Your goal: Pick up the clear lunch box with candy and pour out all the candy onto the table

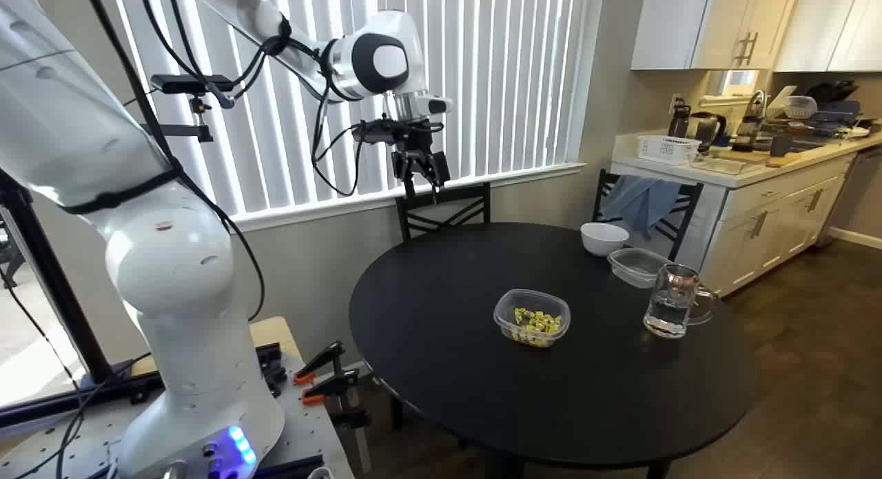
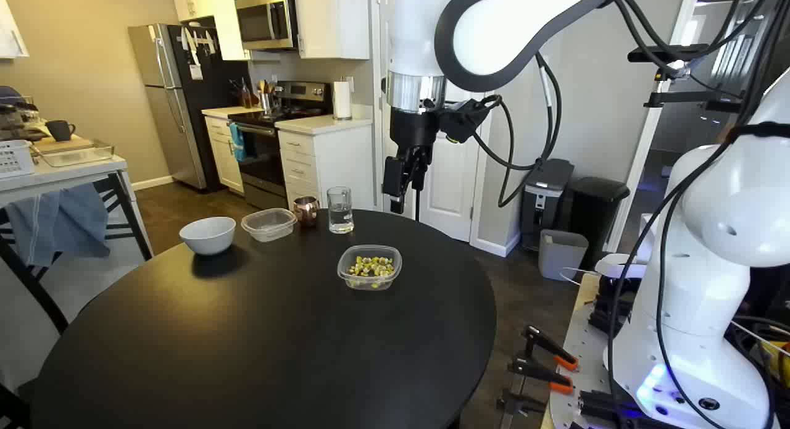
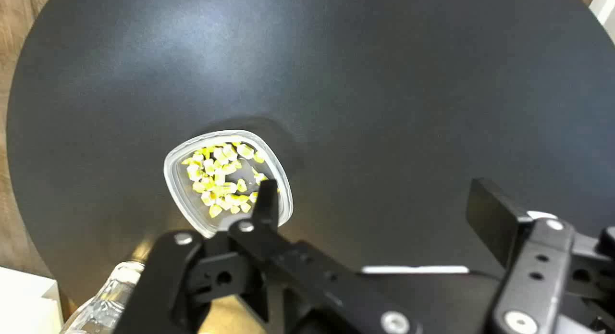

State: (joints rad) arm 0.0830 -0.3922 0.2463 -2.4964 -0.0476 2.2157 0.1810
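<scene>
The clear lunch box (image 1: pixel 508 307) stands upright on the black round table (image 1: pixel 427 307); it also shows in an exterior view (image 2: pixel 347 257) and the wrist view (image 3: pixel 178 192). The yellow and pale candy (image 1: pixel 539 322) lies inside it, also seen in an exterior view (image 2: pixel 371 266) and the wrist view (image 3: pixel 216 173). My gripper (image 1: pixel 423 184) is well above the table, apart from the box, fingers pointing down; it also shows in an exterior view (image 2: pixel 407 195). In the wrist view the gripper (image 3: pixel 377 199) is open and empty; its left finger hides part of the box's right edge.
A glass with clear liquid (image 1: pixel 667 312) stands near the box; a copper mug (image 2: pixel 306 210) is beside it. A second clear container (image 1: pixel 637 267) and a white bowl (image 1: pixel 604 239) stand toward the table's edge. Chairs (image 1: pixel 444 207) stand around the table.
</scene>
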